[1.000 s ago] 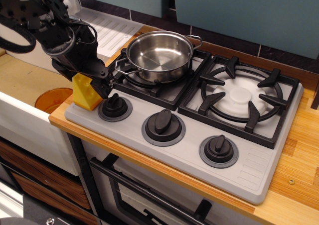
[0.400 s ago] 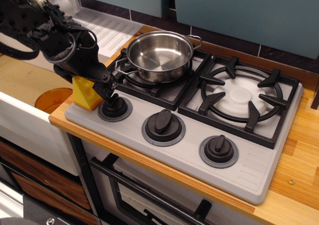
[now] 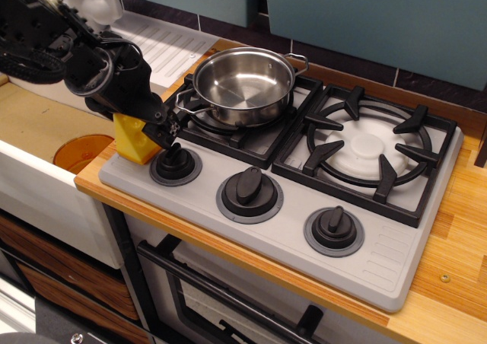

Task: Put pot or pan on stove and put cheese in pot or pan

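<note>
1. Spanning the wooden counter (image 3: pixel 456 260), the grey stove (image 3: pixel 396 272) shows two black grates and three knobs.
2. Resting on the left burner, the steel pan (image 3: pixel 243 85) sits empty.
3. Hovering at the stove's left corner, the black gripper (image 3: pixel 152 127) clamps the yellow cheese (image 3: pixel 133 140), just beside the leftmost knob (image 3: pixel 175 161).

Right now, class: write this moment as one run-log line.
pan: on stove left burner, empty | cheese: stove's left corner, outside pan | end effector: at cheese, grip unclear | next: lift cheese into pan
</note>
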Controlling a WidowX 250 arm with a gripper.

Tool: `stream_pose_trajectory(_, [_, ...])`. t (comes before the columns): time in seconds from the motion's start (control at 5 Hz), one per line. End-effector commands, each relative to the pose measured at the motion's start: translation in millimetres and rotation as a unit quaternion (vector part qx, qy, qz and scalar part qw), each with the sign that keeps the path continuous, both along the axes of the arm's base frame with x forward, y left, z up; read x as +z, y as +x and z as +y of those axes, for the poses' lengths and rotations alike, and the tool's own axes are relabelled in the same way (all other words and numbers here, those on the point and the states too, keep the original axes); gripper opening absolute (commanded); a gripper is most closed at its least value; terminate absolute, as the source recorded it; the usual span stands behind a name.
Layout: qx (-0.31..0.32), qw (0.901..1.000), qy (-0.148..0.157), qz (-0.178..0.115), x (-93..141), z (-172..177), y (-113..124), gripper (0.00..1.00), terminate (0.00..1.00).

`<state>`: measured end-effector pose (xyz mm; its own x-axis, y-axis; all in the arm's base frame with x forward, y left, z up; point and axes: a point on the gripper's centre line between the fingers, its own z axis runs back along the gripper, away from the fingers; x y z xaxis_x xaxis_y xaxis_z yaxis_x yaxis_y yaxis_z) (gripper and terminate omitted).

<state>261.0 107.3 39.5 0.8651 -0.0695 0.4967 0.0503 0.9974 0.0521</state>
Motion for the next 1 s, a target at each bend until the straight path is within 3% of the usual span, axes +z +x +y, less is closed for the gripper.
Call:
stream_pose_trajectory(0.0, [-0.003, 1.0, -0.009, 0.001, 0.6, -3.5, 2.0, 0.0, 0.0])
stream_pose_trajectory(0.8, [0.02, 0.9992, -0.014, 0.03, 32.5, -17.8, -3.0, 0.0, 0.0])
